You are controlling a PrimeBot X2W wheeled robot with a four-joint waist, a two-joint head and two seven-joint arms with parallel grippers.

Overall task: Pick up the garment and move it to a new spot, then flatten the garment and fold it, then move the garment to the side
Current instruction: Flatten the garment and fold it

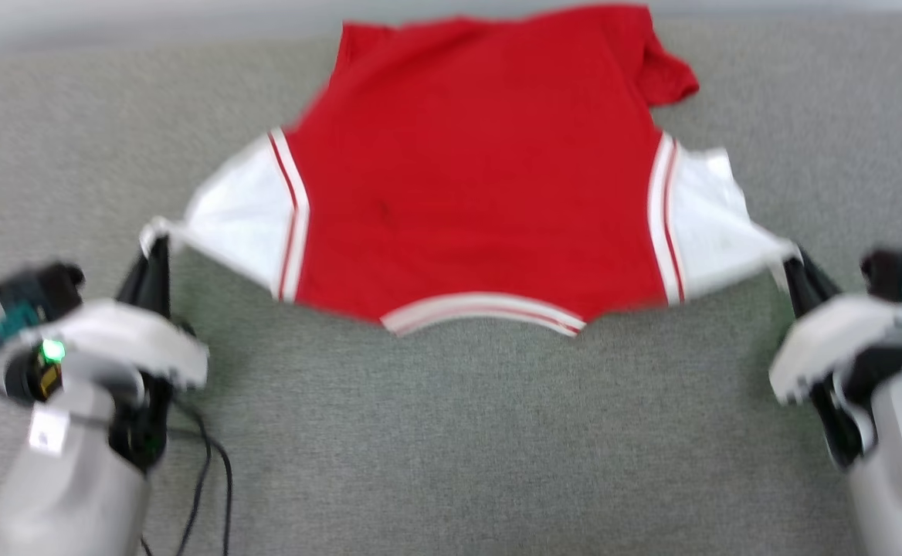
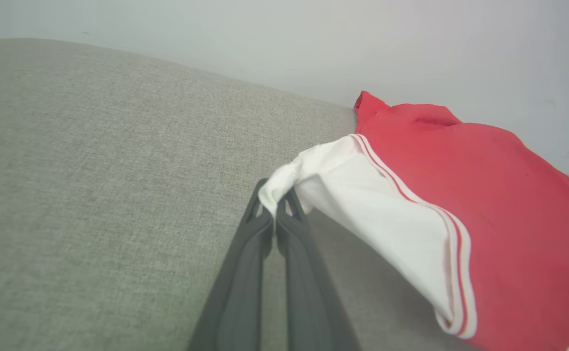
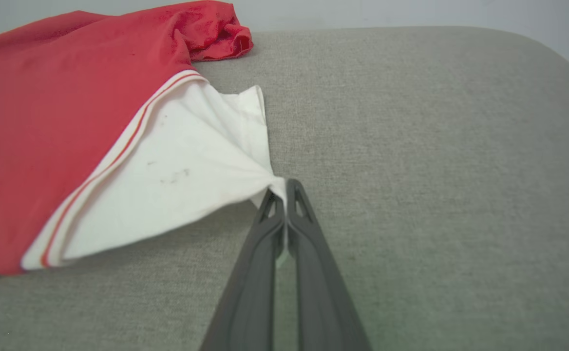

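Garment (image 1: pixel 474 177) first: where is it lying?

Spread across the grey cloth-covered surface (image 1: pixel 451 432), plain red side up, striped collar toward the robot and the hem at the far edge by the pale wall (image 2: pixel 265 39). The far right corner of the hem is crumpled over on itself.

And the sleeves?

Both white sleeves are drawn out sideways into points. The left pincer (image 1: pixel 159 247) has the tip of one, the right pincer (image 1: pixel 795 266) the tip of the other.

How are the pincers set?

From the left wrist, the left pincer (image 2: pixel 275 202) has its two dark fingers pressed nearly together, with a wad of white sleeve cloth clamped at the tips. The right pincer (image 3: pixel 280 192) is the same, closed tight on a pinch of white cloth.

Is the sleeve flat on the surface?

Near each pincer it looks raised, with shadow under it. The red body (image 2: pixel 508 209) slopes down toward the far edge. The head view is too blurred to say more.

Anything else?

A green light (image 1: pixel 52 350) glows on the left wrist, and black cables (image 1: pixel 204 463) hang beside that arm.
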